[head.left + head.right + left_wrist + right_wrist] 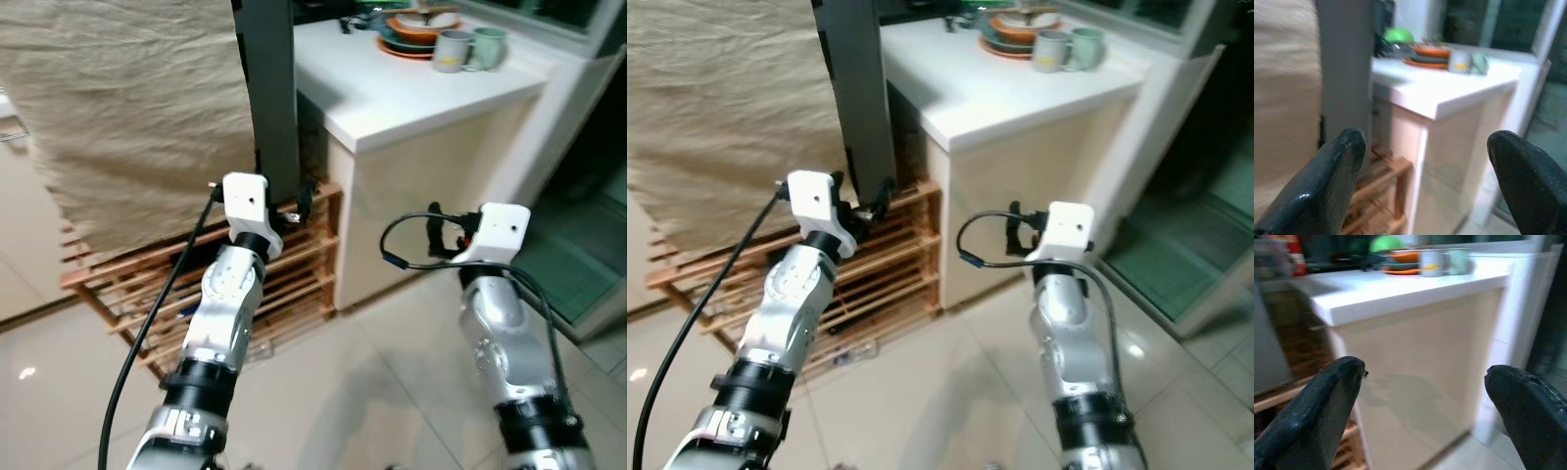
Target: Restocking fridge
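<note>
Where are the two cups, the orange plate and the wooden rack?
Grey mug [452, 51], left eye view, on its side wall.
Green mug [488, 46], left eye view, on its side wall.
Orange plate [416, 36], left eye view, on its front rim.
Wooden rack [309, 257], left eye view, on a front slat.

White counter [411, 98] bearing stacked plates [416, 34] and two mugs [470, 49] at its far end; wooden slatted rack [294, 274] stands beside it on tiled floor [392, 392]

You have one task item in view: the fridge [272, 88]. It is a tall, dark grey upright slab between the hanging beige cloth [127, 108] and the white counter [392, 93], on top of the wooden rack [294, 269].
</note>
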Controlling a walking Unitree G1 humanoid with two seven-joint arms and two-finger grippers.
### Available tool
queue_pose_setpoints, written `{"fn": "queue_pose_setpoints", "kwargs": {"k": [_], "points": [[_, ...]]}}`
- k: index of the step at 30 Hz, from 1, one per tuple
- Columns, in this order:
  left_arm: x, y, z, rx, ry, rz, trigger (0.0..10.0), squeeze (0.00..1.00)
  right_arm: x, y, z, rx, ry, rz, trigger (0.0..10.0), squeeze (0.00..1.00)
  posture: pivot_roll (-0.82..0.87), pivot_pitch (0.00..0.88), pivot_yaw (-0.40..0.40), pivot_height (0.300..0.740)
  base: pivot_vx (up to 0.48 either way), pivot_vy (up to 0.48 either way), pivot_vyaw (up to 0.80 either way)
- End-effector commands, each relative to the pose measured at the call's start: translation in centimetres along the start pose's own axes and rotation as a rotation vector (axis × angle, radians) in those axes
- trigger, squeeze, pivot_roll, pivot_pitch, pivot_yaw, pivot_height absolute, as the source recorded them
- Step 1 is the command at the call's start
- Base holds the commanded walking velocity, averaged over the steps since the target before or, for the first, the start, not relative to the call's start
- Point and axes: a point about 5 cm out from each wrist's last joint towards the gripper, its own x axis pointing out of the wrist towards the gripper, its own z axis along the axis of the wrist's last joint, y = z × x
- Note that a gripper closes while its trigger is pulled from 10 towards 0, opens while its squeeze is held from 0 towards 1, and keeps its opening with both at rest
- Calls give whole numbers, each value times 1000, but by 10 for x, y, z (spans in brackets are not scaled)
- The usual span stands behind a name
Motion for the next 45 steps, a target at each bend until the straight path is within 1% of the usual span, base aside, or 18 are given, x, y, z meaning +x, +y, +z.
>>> {"fn": "queue_pose_setpoints", "kwargs": {"k": [1,5,6,7,8,9,14,15,16,20,27,29,34,37,38,39,43,45], "points": [[0,-9,6,16,-14,-22,10000,0,-1,-14,-4,-21,10,-47,10000,0,-115,0,38,740,0,480,-800],[-2,-8,3,28,1,-18,10000,0,-2,-19,-3,-32,-2,-61,10000,0,-127,0,28,740,0,480,-800],[-3,-7,2,32,7,-17,10000,0,-4,-24,-1,-48,-17,-87,10000,1000,-132,0,21,740,0,480,-800],[-4,-6,1,50,10,-17,10000,0,-5,-28,1,-59,-26,-109,10000,1000,-137,0,13,740,0,480,-800],[-5,-5,1,67,15,-21,10000,698,-6,-33,2,-72,-35,-130,10000,1000,-139,0,8,740,0,480,-800],[-7,-4,1,80,17,-26,10000,1000,-8,-36,4,-73,-43,-143,10000,1000,-139,0,5,740,0,480,-800],[-22,12,-7,115,79,-19,10000,1000,-16,-43,3,-89,-52,-144,10000,1000,-133,0,-10,740,0,480,-320],[-29,16,-12,132,118,-27,10000,1000,-18,-44,2,-87,-48,-144,10000,1000,-123,0,-14,740,0,480,0],[-42,22,-22,148,191,-53,10000,1000,-22,-45,-2,-89,-42,-143,10000,1000,-114,0,-17,740,0,480,0],[-58,28,-31,150,242,-74,10000,1000,-25,-44,-5,-100,-30,-119,10000,1000,-110,0,-14,740,0,480,-400],[-57,26,-18,123,175,-103,10000,1000,-26,-41,-7,-104,-31,-114,10000,1000,-107,0,2,740,0,480,-800],[-55,18,-7,87,106,-153,10000,1000,-26,-36,-9,-79,-28,-107,10000,1000,-104,0,8,740,0,480,-800],[-56,15,2,50,70,-188,10000,1000,-26,-30,-10,-73,-31,-87,10000,1000,-97,0,8,740,0,477,-800],[-64,7,8,50,48,-282,10000,1000,-25,-30,-12,-75,-25,-85,10000,1000,-86,0,2,740,0,461,-800],[-67,2,9,60,41,-322,10000,910,-25,-30,-13,-75,-22,-88,10000,1000,-79,0,-2,740,0,450,0],[-70,-2,10,77,33,-356,10000,0,-24,-30,-14,-78,-19,-89,10000,1000,-78,0,-3,740,0,0,0],[-71,-6,10,84,43,-360,10000,0,-22,-29,-16,-77,-12,-86,10000,1000,-68,0,-10,740,0,0,0],[-66,-5,14,113,27,-303,10000,0,-20,-25,-14,-78,-17,-69,10000,1000,-68,0,-20,740,0,0,0]]}}
